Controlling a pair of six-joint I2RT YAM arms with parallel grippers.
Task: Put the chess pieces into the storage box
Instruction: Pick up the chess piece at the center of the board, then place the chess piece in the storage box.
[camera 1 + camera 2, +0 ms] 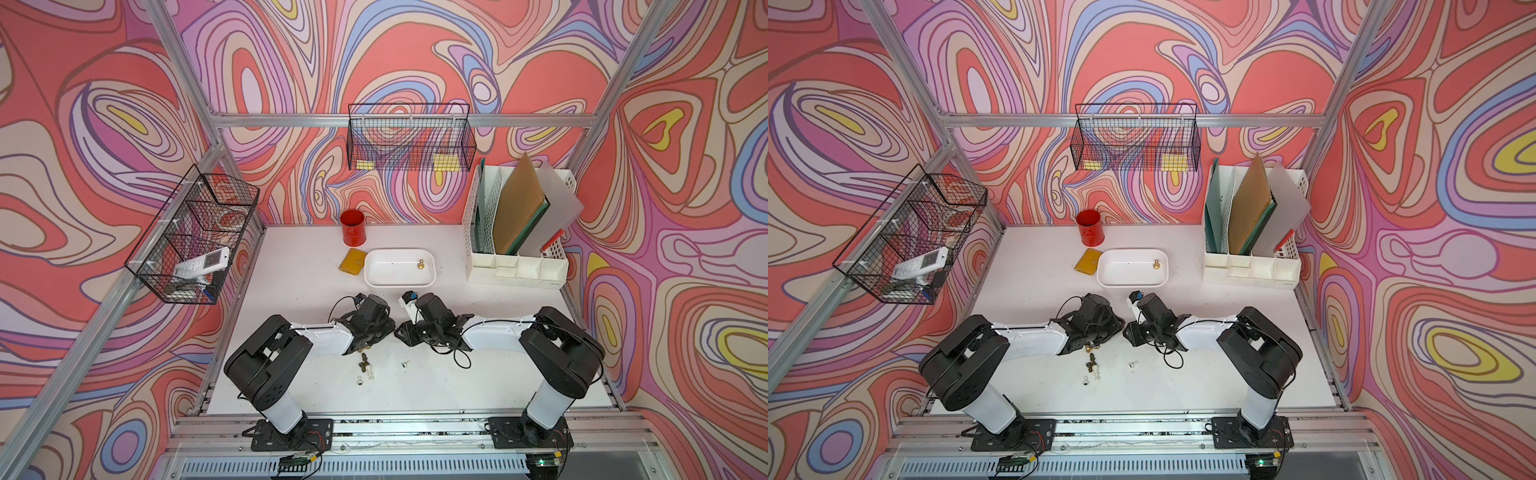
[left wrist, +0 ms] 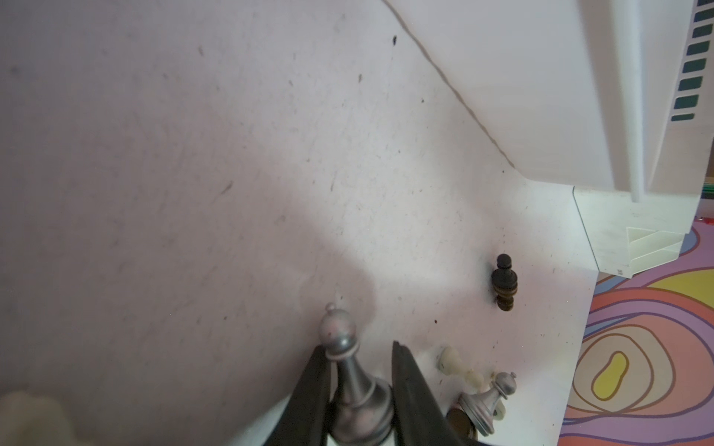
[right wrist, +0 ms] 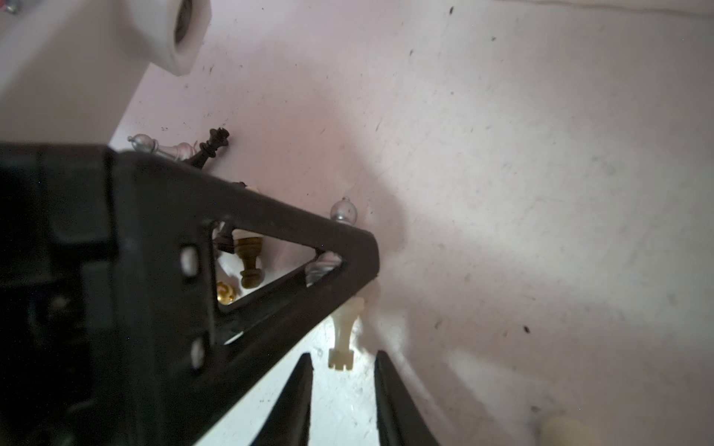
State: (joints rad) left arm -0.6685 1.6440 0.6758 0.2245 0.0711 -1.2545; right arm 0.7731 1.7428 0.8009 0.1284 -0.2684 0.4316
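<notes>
the white desk (image 1: 415, 395) carries a tall white file organiser (image 1: 515, 266) at its far right corner, with boards standing upright in it. the left arm (image 1: 320, 338) and the right arm (image 1: 494, 336) reach toward each other over the middle of the desk. beyond them, near the far edge, sits the shallow white storage box (image 1: 386, 272), with one gold pawn (image 1: 420, 264) upright inside, near its right end. a red cup (image 1: 353, 232) stands behind the box's left end, and a flat yellow pad (image 1: 352, 261) lies just beside the box on its left. the left tool (image 2: 359, 347) is narrowed around a silver bishop (image 2: 347, 370), whose head pokes past the fingertips. the right tool (image 3: 344, 354) has its fingers apart with nothing between them; a cream rook (image 3: 342, 336) lies on the desk just ahead of its tips. the other chess pieces (image 1: 365, 362), bronze, black, silver and pale, lie scattered on the desk around the left tool, well apart from the box.
</notes>
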